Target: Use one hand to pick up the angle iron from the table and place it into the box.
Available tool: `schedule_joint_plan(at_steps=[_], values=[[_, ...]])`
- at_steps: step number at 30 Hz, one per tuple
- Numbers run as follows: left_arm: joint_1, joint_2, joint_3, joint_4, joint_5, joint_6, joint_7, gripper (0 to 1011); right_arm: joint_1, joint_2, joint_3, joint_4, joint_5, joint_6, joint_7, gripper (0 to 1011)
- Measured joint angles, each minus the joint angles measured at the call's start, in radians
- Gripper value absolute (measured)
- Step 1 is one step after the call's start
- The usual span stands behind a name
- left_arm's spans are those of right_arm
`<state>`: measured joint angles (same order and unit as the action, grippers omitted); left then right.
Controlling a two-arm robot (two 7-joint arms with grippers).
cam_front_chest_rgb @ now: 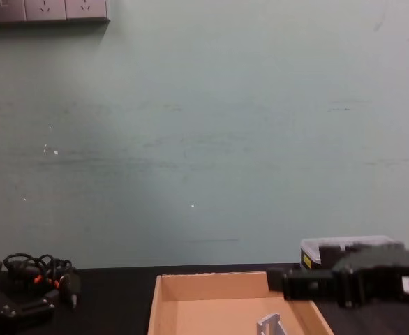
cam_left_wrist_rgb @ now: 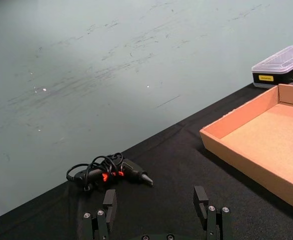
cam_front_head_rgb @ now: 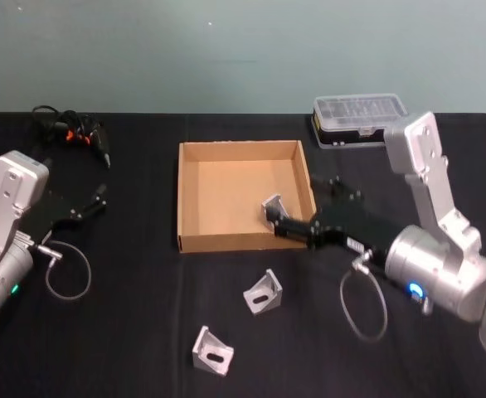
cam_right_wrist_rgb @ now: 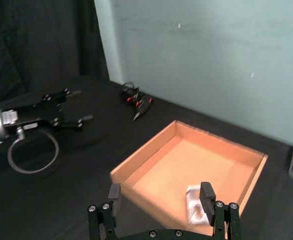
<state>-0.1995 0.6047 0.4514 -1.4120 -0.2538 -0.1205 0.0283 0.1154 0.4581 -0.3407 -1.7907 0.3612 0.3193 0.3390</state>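
The brown cardboard box point(cam_front_head_rgb: 179, 199) sits mid-table on the black table point(cam_front_head_rgb: 127, 332). One silver angle iron point(cam_front_head_rgb: 273, 207) stands inside it near the front right corner, seen also as the angle iron point(cam_right_wrist_rgb: 193, 209) and the angle iron point(cam_front_chest_rgb: 271, 324). My right gripper point(cam_front_head_rgb: 283, 225) reaches over the box's right front wall, just beside that piece. It is open point(cam_right_wrist_rgb: 160, 196), with nothing between its fingers point(cam_right_wrist_rgb: 207, 196). Two more angle irons lie on the table in front of the box: one point(cam_front_head_rgb: 264, 292) and another point(cam_front_head_rgb: 212, 351). My left gripper point(cam_front_head_rgb: 84, 209) rests open point(cam_left_wrist_rgb: 155, 200) at the far left.
A black case with a clear lid point(cam_front_head_rgb: 359, 118) stands behind the box to the right. A bundle of black cable with orange parts point(cam_front_head_rgb: 70, 133) lies at the back left. Grey cable loops hang from both wrists point(cam_front_head_rgb: 363, 303).
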Motion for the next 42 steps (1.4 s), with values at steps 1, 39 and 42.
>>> schedule_joint_plan(at_steps=[1,39,42], values=[[0.000,0.000,0.000,0.000,0.000,0.000,0.000,1011,-0.018,0.002,0.003,-0.018,0.012,0.020,-0.007,1002],[0.000,0.000,0.000,0.000,0.000,0.000,0.000,1011,0.078,-0.011,-0.113,0.076,0.159,0.388,-0.065,1003],[0.000,0.000,0.000,0.000,0.000,0.000,0.000,1011,0.085,-0.013,-0.121,0.089,0.158,0.387,-0.065,1002]])
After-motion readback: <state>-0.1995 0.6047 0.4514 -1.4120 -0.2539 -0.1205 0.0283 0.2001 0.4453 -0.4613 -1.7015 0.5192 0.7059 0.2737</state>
